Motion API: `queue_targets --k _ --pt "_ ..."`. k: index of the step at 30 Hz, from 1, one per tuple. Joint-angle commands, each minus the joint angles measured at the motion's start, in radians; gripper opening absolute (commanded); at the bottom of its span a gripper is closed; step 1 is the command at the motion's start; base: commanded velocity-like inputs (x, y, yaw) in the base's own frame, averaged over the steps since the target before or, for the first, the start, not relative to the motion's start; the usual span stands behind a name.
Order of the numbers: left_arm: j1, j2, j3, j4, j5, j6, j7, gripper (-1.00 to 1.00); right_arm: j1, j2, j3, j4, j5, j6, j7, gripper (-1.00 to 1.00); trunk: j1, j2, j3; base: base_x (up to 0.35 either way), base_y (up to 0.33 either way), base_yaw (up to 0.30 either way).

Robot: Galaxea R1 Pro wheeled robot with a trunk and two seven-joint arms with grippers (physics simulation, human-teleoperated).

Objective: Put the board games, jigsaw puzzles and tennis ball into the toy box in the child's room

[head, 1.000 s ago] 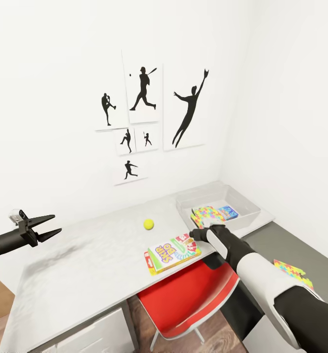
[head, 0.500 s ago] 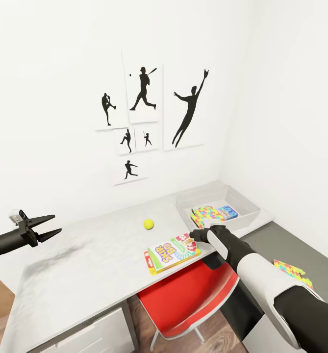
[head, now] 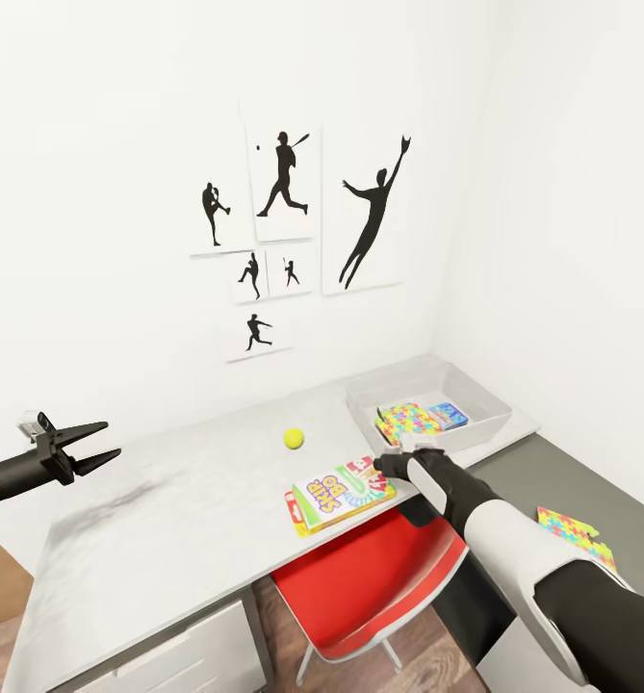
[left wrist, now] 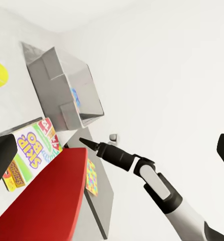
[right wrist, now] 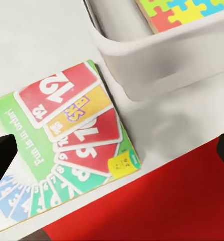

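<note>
- White walls with black sports silhouettes back the tabletop point(head: 167, 520).
- SKIP BO box point(head: 339, 495) lies flat at the near edge, above a red chair point(head: 379, 577); its long axis runs roughly along that edge, one short end toward the toy box point(head: 485, 409).
- Right claw point(head: 387, 466) sits at that end; whether it is wide or closed, I cannot tell.
- Left claw point(head: 92, 445) hangs wide, holding nothing.
- Risk: a nudge could tip the box off the edge.
- Ball point(head: 294, 439) sits farther back; a puzzle point(head: 410, 420) is already binned.

Grey table point(head: 167, 539) with ball point(head: 294, 439), SKIP BO box point(head: 339, 494), toy box point(head: 485, 416).
</note>
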Motion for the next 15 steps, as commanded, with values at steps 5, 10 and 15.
queue_targets --k 5,10,15 --pt "-0.001 0.000 0.000 0.000 0.002 0.010 -0.002 1.00 -0.001 0.000 0.008 0.004 -0.010 -0.008 0.003 1.00 0.001 -0.002 -0.002 -0.001 0.001 0.000" --pt "-0.001 0.000 0.000 0.000 0.002 0.010 -0.002 1.00 -0.001 0.000 0.008 0.006 -0.010 -0.053 0.005 1.00 0.001 -0.002 -0.002 0.000 0.000 0.000" --pt "0.000 0.000 0.000 0.000 0.002 0.010 -0.002 1.00 -0.001 0.004 0.009 0.026 -0.011 -0.089 0.006 1.00 0.001 -0.002 -0.002 0.000 0.000 0.000"
